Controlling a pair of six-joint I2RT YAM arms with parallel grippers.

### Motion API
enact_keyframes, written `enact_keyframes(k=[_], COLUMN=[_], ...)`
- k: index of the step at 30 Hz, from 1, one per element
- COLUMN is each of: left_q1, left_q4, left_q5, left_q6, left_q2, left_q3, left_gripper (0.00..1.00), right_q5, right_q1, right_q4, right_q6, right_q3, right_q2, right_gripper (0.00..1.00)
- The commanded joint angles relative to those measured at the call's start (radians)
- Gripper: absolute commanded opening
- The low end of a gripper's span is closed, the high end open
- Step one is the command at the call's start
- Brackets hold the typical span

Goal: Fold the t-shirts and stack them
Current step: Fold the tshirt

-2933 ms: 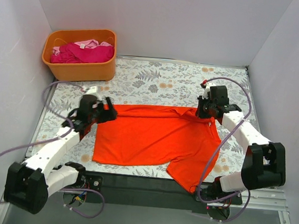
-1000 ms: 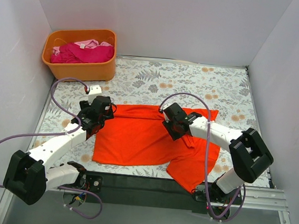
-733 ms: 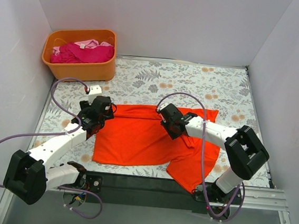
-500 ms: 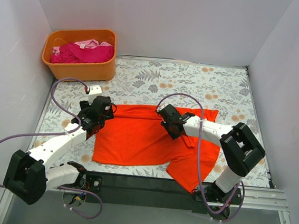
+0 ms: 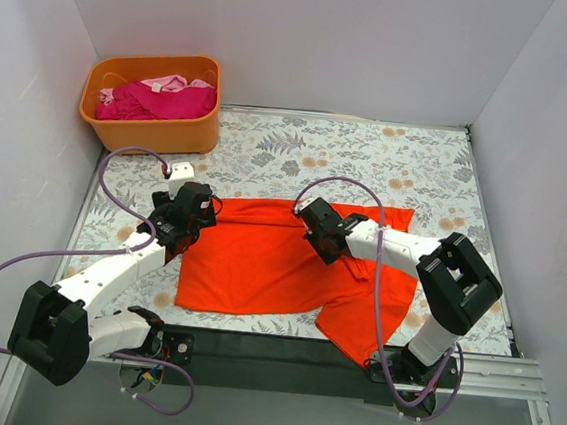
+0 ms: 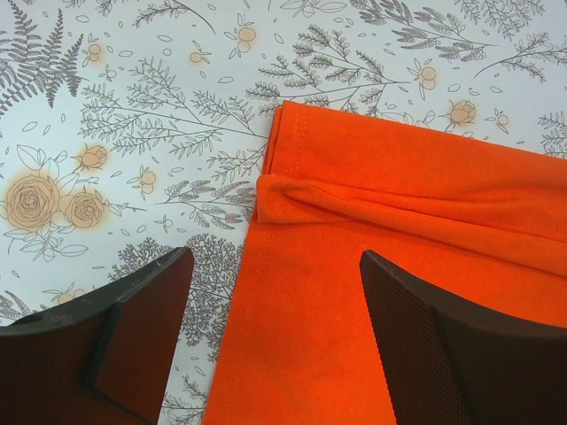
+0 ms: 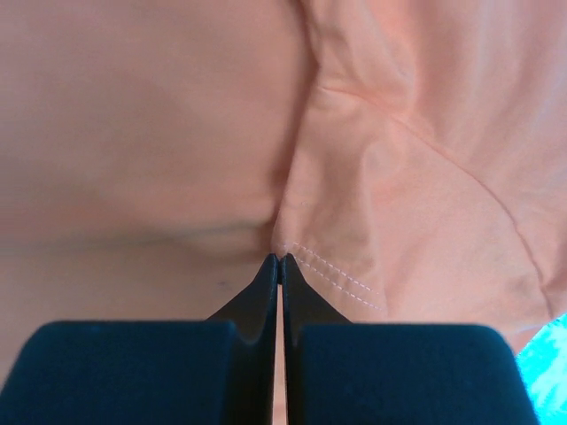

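L jaws spread; orange t-shirt (image 6: 381, 266) edge lies between them, its folded corner just ahead, flat on worktop (image 6: 133, 133). R jaws pressed together, pinching shirt pucker at tips.

No text, label, brand mark, number or sign is legible in any view; the tablecloth (image 5: 299, 154) carries only a printed pattern of leaves and flowers, and the orange-red t-shirt (image 5: 259, 260) shows plain fabric with stitched hems
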Motion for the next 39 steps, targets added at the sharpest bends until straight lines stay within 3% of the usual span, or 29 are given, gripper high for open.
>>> enact_keyframes(k=[1, 15, 20, 24, 29, 33, 39], left_q1=[0.007, 0.005, 0.005, 0.017, 0.105, 0.157, 0.177], left_q4=[-0.006, -0.004, -0.004, -0.006, -0.01, -0.006, 0.013], left_q5=[-0.016, -0.004, 0.001, 0.036, 0.117, 0.177, 0.223], left_q6=[-0.005, -0.002, -0.006, -0.04, -0.1, -0.112, -0.109], left_q2=[-0.003, 0.014, 0.014, 0.023, 0.08, 0.162, 0.334], left_q3=[0.006, 0.006, 0.006, 0.031, 0.091, 0.157, 0.275], left_gripper=[0.7, 0.7, 0.7, 0.7, 0.72, 0.72, 0.71], right_q5=[-0.102, -0.383, -0.363, -0.268, -0.24, -0.305, -0.351], right_q1=[0.012, 0.013, 0.01, -0.025, -0.23, -0.48, -0.674], right_q4=[-0.034, -0.062, -0.088, -0.102, -0.07, 0.021, 0.145], right_q6=[0.047, 0.17, 0.168, 0.144, 0.119, 0.147, 0.256], right_q3=[0.067, 0.134, 0.122, 0.116, 0.096, 0.047, 0.01], right_q2=[-0.06, 0.007, -0.003, -0.071, -0.175, -0.219, -0.195], right_gripper=[0.01, 0.03, 0.25, 0.33, 0.36, 0.36, 0.36])
